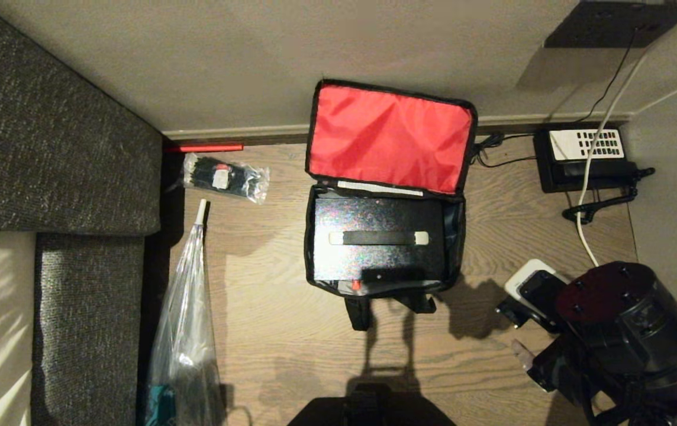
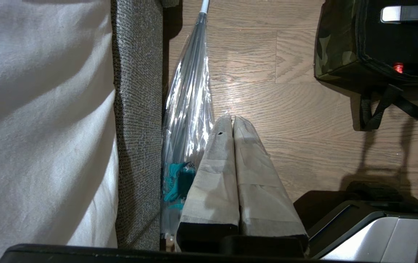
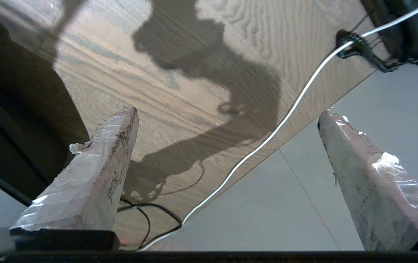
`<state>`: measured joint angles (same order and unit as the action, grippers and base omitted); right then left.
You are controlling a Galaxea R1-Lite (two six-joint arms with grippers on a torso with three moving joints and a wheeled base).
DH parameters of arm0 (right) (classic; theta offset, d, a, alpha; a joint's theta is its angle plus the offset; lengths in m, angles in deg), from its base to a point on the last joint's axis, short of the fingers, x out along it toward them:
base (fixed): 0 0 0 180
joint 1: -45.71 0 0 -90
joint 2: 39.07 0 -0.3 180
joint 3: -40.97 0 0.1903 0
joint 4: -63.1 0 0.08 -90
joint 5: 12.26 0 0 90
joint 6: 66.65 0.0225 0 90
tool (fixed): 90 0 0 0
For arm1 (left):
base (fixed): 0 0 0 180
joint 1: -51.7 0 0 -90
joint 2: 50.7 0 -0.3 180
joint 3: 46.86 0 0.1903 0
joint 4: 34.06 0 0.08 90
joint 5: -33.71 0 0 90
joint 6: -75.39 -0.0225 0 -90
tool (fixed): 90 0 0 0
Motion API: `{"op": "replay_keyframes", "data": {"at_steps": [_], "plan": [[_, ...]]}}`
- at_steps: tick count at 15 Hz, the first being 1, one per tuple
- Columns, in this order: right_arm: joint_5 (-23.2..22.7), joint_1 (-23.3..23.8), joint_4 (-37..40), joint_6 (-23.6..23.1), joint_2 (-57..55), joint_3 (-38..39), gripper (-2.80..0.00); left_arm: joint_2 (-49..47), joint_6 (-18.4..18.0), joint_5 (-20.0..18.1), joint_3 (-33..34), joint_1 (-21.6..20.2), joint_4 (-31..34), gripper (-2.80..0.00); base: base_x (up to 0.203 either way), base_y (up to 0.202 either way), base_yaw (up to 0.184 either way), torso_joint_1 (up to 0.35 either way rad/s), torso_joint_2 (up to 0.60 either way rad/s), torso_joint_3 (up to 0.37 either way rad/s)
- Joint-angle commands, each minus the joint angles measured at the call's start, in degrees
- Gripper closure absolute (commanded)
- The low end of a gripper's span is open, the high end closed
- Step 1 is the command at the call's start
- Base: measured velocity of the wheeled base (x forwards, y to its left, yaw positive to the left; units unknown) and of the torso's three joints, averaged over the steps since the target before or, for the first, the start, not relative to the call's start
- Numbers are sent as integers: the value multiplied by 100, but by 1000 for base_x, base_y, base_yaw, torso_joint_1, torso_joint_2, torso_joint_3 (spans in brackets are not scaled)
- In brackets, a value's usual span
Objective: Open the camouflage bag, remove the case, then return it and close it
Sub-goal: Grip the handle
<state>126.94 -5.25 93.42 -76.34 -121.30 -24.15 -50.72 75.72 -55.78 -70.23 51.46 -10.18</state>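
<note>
The camouflage bag (image 1: 455, 236) stands open on the wooden floor, its red-lined lid (image 1: 389, 136) leaning back against the wall. Inside lies the case (image 1: 377, 260), black and speckled, with its handle (image 1: 379, 238) on top and a red latch (image 1: 355, 285) at the near side. My right arm (image 1: 622, 331) hovers to the right of the bag. Its gripper (image 3: 227, 113) is open over bare floor and a white cable (image 3: 267, 140), holding nothing. My left gripper (image 2: 232, 118) is shut and empty, parked high to the left of the bag (image 2: 335, 47), beside a clear plastic umbrella (image 2: 189, 109).
A grey upholstered sofa (image 1: 48, 148) fills the left side. The clear plastic umbrella (image 1: 187, 331) and a small packet (image 1: 226, 177) lie beside it. A black telephone (image 1: 587, 157) with cords sits at the back right. The bag's straps (image 1: 359, 313) trail toward me.
</note>
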Motion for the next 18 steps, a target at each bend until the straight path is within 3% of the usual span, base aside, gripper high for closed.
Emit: {"op": "replay_keyframes", "data": {"at_steps": [1, 18], "plan": [[37, -11, -18, -6, -67, 0, -280, 2, 14, 2, 18, -2, -7, 0, 0, 0, 0, 2, 2, 147], [186, -20, -34, -153, -197, -137, -280, 2, 19, -7, 18, -2, -17, 0, -16, 0, 0, 1, 1, 23]]}}
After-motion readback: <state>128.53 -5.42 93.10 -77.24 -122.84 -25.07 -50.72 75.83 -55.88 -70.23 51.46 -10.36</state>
